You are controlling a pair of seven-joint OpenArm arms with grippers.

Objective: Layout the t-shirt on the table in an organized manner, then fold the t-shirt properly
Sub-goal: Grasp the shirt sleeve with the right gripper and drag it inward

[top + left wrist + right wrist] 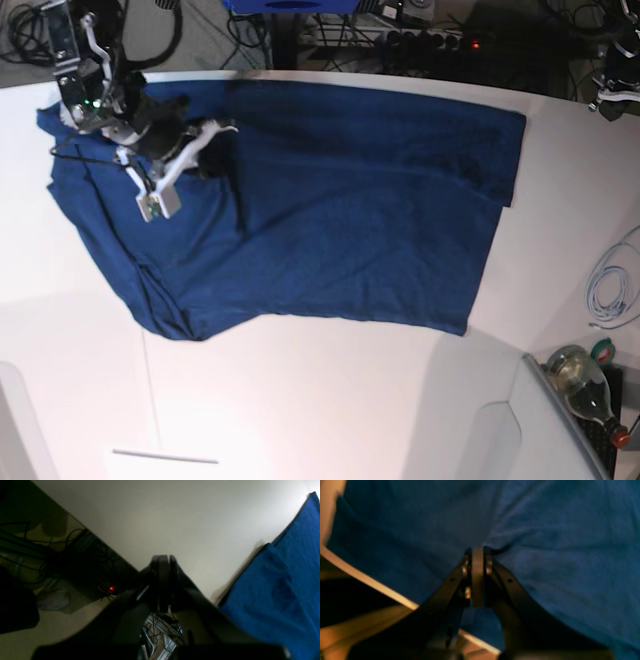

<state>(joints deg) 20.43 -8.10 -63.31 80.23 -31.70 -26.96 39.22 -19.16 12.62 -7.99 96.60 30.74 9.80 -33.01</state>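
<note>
A: Where does the t-shirt [330, 210] lie, and how much room is around it?

B: Spread across the far half of the table [330, 410], its top edge running near the table's curved far rim; the near half is bare white, and there is bare surface to the right of the cloth too; a coiled white cable [608, 285] and a glass bottle [582, 378] sit at the right margin, well apart from the cloth.

A: And the grippers?

B: The right gripper [477, 551] has its jaws pressed together, tips in the air above the blue cloth where a small crease gathers; whether a pinch of fabric sits between them I cannot tell; in the base view it stands over the shirt's left part [205, 150]. The left gripper [162, 558] is also closed, holding nothing, over bare table by the table's edge, with the shirt's hem well off to one side.

A: Texture?

B: Soft, matte navy knit, rumpled with folds on the left and flatter toward the right; the tabletop is smooth, with a thin dark seam.
</note>
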